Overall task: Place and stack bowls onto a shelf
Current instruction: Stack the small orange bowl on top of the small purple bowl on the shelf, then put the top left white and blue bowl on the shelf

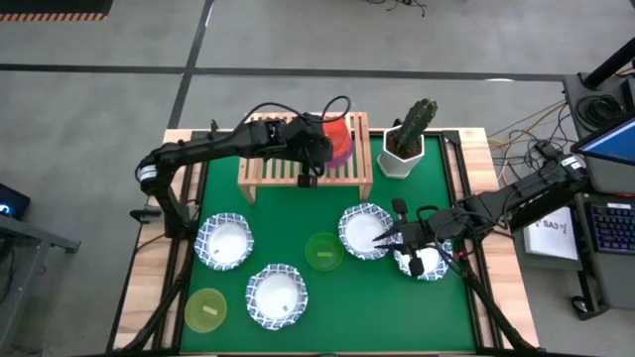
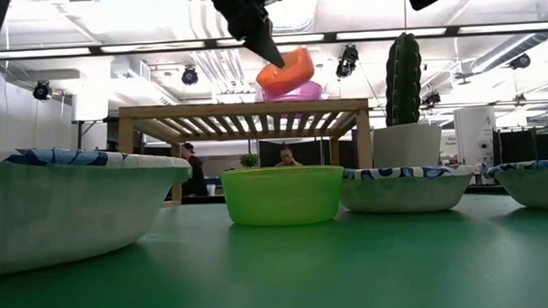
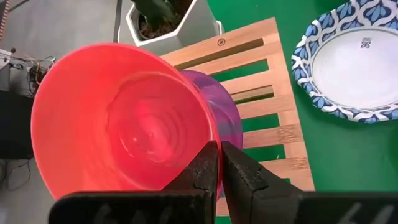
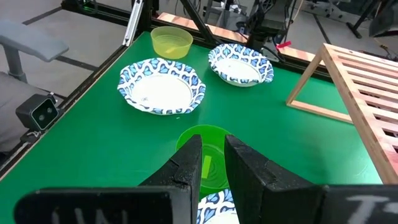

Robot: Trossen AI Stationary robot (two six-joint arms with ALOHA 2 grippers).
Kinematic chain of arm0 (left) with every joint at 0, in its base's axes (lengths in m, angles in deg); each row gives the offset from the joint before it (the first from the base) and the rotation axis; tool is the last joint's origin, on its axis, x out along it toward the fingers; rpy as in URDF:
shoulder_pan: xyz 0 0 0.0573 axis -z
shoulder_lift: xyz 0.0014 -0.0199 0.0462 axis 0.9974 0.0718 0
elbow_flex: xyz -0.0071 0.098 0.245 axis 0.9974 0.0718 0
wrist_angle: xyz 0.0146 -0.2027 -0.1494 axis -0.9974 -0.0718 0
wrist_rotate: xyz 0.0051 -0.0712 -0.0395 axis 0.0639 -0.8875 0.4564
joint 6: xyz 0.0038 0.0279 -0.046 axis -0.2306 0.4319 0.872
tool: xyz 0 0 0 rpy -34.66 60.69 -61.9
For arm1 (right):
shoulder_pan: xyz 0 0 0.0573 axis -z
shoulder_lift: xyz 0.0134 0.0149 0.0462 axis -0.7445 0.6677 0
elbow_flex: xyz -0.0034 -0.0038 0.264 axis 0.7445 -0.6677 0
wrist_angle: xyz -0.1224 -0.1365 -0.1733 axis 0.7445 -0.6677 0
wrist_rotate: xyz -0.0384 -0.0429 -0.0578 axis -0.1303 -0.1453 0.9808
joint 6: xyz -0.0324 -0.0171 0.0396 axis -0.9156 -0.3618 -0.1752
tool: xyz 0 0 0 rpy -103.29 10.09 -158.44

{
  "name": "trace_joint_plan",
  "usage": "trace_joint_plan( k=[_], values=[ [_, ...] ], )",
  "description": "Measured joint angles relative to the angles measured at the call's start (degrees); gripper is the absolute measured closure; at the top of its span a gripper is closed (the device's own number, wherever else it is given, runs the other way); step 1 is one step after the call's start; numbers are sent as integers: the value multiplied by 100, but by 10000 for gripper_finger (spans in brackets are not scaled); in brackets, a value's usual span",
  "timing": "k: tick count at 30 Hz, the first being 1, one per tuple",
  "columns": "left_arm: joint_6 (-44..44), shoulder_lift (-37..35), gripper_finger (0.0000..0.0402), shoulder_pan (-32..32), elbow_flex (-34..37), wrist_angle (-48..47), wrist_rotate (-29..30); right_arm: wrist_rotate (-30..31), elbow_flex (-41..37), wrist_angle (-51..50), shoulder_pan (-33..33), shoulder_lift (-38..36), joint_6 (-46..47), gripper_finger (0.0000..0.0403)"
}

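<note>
My left gripper (image 3: 217, 163) reaches over the light-wood shelf (image 1: 260, 167) and is shut on the red bowl (image 3: 124, 118), which is tilted just above the purple bowl (image 2: 292, 92) standing on the shelf's slatted top (image 3: 273, 106). My right gripper (image 4: 212, 144) is nearly shut and hangs in the air over the right rim of a white blue-rimmed bowl (image 1: 363, 230), touching nothing. The green bowl (image 1: 323, 250), the yellow-green bowl (image 1: 205, 309) and three more white bowls (image 1: 225, 241) (image 1: 276, 296) (image 1: 427, 263) rest on the green mat. My left gripper pinches the red bowl's rim (image 3: 210, 138) on the side nearest the gripper, with the rim running between the two fingers (image 3: 202, 171). The bowl is lifted and tilted (image 2: 285, 69), right over the purple bowl; whether their walls touch, I cannot tell.
A white hexagonal pot with a cactus (image 1: 407, 139) stands just right of the shelf. The mat's wooden border (image 1: 149, 288) frames the work area. People show in the room behind the table (image 2: 286, 157).
</note>
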Motion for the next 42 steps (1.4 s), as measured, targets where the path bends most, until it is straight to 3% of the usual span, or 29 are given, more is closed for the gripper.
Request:
trace_joint_plan(
  k=[9, 14, 20, 25, 29, 38, 42],
  values=[
    [0, 77, 341, -35, 0, 4, 30, 0, -1, 2, -1, 0, 0, 344],
    [4, 50, 300, -26, -41, -127, 507, 0, -2, 2, -2, 0, 9, 344],
    [573, -14, 277, 28, -503, -907, 429, 4, -2, 4, 0, 0, -62, 344],
    [1788, -28, 276, 126, -1062, -2209, -542, 9, -7, 113, 11, 0, -408, 344],
    [2862, -55, 276, 363, -1097, -3048, -1250, 10, -7, 325, 51, 0, -753, 344],
    [4926, -287, 276, 1802, 298, -3493, -1217, -5, -7, 521, 380, 0, -1455, 344],
    [6425, -434, 276, 2386, 1017, -3493, -1053, -10, -7, 589, 605, 0, -1600, 344]
  ],
)
